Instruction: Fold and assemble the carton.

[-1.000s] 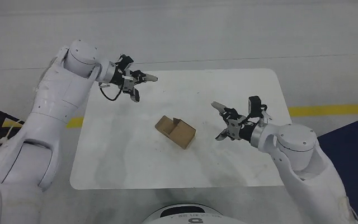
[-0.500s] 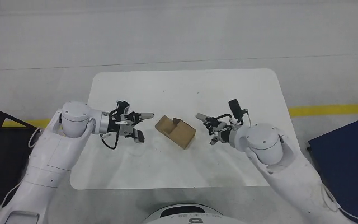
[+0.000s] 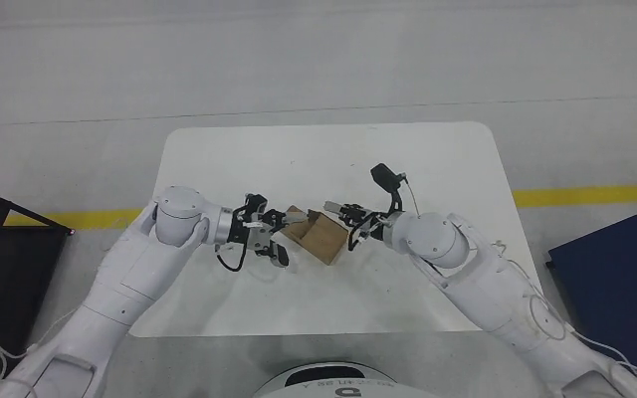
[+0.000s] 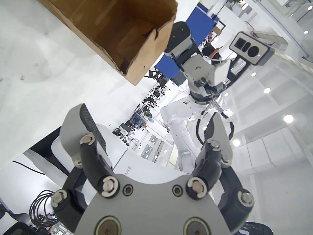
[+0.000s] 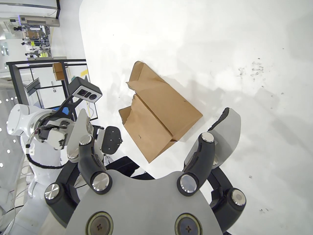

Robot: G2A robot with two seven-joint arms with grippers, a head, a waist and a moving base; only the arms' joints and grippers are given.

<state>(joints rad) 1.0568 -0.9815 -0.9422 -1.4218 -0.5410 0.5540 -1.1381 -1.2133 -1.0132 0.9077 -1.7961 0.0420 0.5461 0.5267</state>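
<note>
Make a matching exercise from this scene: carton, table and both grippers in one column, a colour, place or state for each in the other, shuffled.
1. carton
2. table
3. left gripper
4. right gripper

A. open, looking into the box's hollow end
B. white, with rounded corners
C. brown, lying between the two arms
D. open, facing the box's outer faces

Pairs: 1-C, 2-B, 3-A, 4-D

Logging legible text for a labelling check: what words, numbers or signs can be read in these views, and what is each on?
Carton: no print on the brown faces that show.
Table: no writing, only dark scuff marks.
Black-framed panel in the room behind, right wrist view: one short line of print, too small to read.
</note>
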